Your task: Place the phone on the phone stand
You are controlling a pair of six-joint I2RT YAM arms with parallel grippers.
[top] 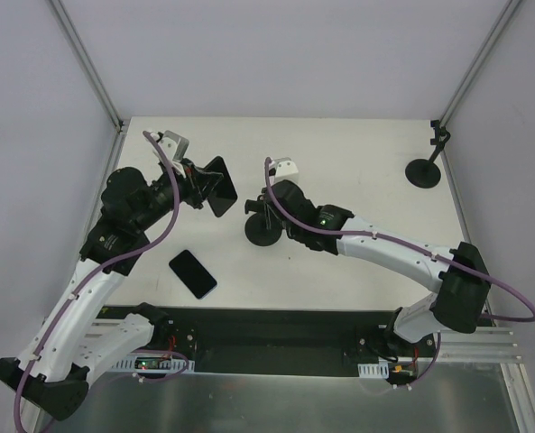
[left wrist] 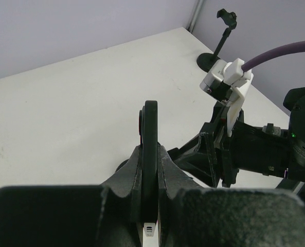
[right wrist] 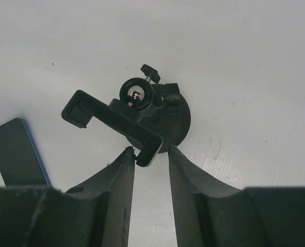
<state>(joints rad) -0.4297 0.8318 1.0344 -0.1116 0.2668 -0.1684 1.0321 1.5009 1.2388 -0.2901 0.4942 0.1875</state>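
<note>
My left gripper (top: 198,187) is shut on a black phone (top: 219,186) and holds it on edge above the table, left of the stand. In the left wrist view the phone (left wrist: 150,121) stands edge-on between the shut fingers of that gripper (left wrist: 150,150). The black phone stand (top: 262,231), a round base with a clamp arm, sits at the table's middle. My right gripper (top: 255,215) is at its top. In the right wrist view this gripper (right wrist: 150,150) is open. The end of the stand's clamp (right wrist: 112,119) lies between its fingertips and touches the left one.
A second black phone (top: 193,272) lies flat on the table near the front left; it also shows in the right wrist view (right wrist: 16,152). A second stand (top: 427,167) is at the back right, seen also in the left wrist view (left wrist: 217,54). Frame posts rise at the back corners.
</note>
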